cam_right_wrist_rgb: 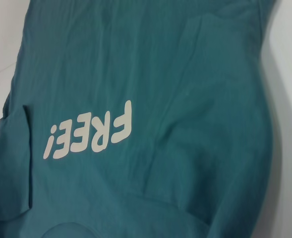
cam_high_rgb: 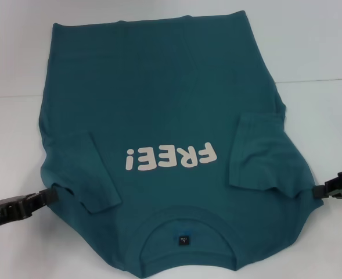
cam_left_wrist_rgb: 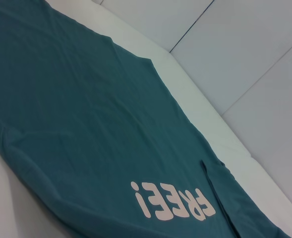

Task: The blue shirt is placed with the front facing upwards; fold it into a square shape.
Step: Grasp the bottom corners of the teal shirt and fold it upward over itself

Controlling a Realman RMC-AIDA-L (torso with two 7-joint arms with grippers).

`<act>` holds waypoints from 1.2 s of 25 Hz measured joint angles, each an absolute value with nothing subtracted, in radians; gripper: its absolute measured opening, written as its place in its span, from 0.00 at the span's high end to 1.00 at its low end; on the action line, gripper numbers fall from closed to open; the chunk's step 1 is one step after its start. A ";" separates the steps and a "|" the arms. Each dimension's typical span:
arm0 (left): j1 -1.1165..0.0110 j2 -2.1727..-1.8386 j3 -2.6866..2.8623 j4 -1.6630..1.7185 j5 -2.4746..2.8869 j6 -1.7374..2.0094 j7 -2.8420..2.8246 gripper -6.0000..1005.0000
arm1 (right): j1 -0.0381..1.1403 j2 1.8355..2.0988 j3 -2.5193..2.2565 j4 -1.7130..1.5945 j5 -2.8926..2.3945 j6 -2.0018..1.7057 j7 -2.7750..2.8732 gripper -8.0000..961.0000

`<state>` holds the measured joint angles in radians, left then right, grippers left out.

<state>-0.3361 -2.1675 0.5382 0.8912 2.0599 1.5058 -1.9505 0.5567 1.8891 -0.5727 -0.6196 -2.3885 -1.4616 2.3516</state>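
the blue shirt [cam_high_rgb: 165, 116] lies front up on the white table [cam_high_rgb: 327, 52], both sleeves folded in, collar nearest me. my left end effector [cam_high_rgb: 43, 197] and right end effector [cam_high_rgb: 324, 189] sit at its edges; can't tell their grip.

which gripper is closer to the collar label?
Left, narrowly. The left gripper sits at the shirt's edge by the folded-in left sleeve; the right gripper is at the opposite edge, farther from the label.
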 joint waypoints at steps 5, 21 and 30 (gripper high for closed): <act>-0.337 -2.167 0.537 0.891 2.060 1.506 -1.950 0.97 | 0.557 1.876 -0.576 -0.620 -2.389 -1.462 2.357 0.98; -0.333 -2.158 0.506 0.899 2.057 1.541 -1.958 0.97 | 0.518 1.848 -0.572 -0.620 -2.402 -1.542 2.358 0.99; -0.334 -2.142 0.430 0.901 2.057 1.635 -1.958 0.97 | 0.479 1.843 -0.510 -0.622 -2.383 -1.621 2.311 0.99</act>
<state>-0.3335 -2.1417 0.4304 0.9009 2.0569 1.6354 -1.9577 0.4787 1.8429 -0.5096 -0.6218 -2.3829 -1.6208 2.3109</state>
